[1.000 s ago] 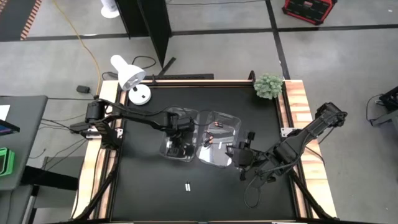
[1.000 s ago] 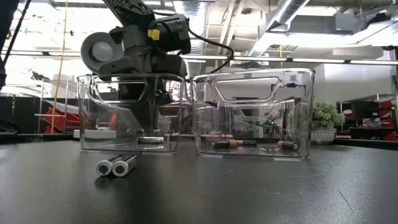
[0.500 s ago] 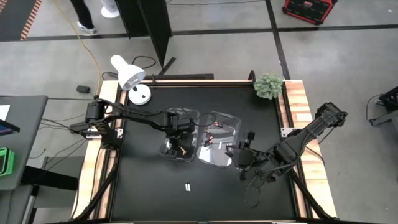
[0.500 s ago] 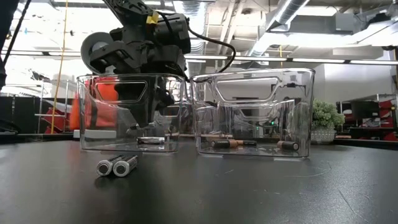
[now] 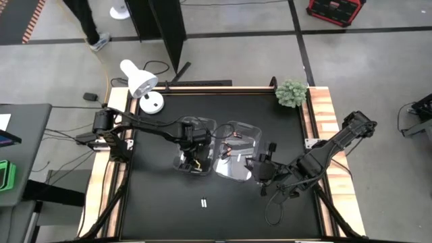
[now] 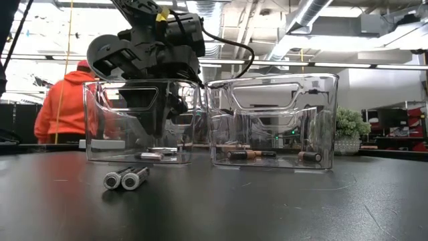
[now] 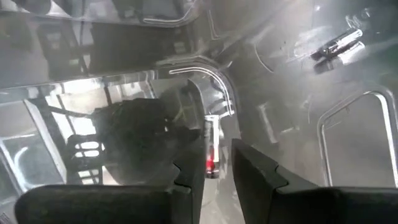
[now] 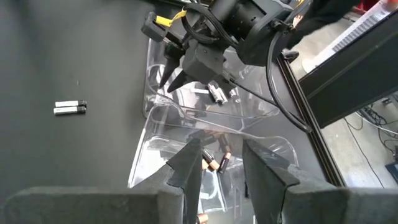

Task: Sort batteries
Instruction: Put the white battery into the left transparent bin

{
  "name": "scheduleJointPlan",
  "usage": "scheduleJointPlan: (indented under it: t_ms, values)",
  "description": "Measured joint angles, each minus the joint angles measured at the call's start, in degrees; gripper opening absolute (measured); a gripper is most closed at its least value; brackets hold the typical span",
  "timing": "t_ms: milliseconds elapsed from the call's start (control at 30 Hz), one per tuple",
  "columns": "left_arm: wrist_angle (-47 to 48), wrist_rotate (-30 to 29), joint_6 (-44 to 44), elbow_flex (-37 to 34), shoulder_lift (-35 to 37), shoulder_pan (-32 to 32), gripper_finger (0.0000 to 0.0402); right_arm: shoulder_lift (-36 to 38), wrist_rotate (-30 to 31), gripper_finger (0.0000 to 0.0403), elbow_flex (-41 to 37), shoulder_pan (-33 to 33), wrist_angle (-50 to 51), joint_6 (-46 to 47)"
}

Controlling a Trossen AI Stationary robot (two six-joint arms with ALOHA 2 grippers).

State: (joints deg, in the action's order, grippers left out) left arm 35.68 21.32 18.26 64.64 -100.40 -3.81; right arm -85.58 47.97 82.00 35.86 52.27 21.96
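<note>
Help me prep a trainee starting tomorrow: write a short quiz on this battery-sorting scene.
1. True or false: the two loose batteries lie on the table, outside both bins.
2. Short answer: which tool is nearer the copper-battery bin?
3. Pick one: the left tool is over A) the silver-battery bin, B) the copper-battery bin, C) the bare table.

Key: 1 true; 2 the right tool; 3 A.
</note>
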Motion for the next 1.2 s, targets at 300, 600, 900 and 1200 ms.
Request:
scheduleJointPlan:
  t_ms: [300, 600, 900, 1200]
  values:
    - [3.05, -7.18, 1.09, 3.28, 0.02, 0.0, 0.0087, 0.0, 0.12, 0.0132, 0.0, 0.0, 0.01, -0.15]
    - [6.07, -15.1, 3.56, 11.73, 0.07, 0.93, 0.0087, 0.0, 0.17, 0.0132, 0.0, 0.0, 0.0, 0.02]
    - [11.82, -24.65, 3.76, 18.45, 2.19, 6.17, 0.0087, -0.02, 0.17, 0.0132, 0.0, 0.0, 0.0, 0.02]
    - [10.17, -25.59, 2.66, 17.63, 9.88, 17.84, 0.0087, -0.02, 0.15, 0.0132, 0.0, 0.0, 0.01, 0.02]
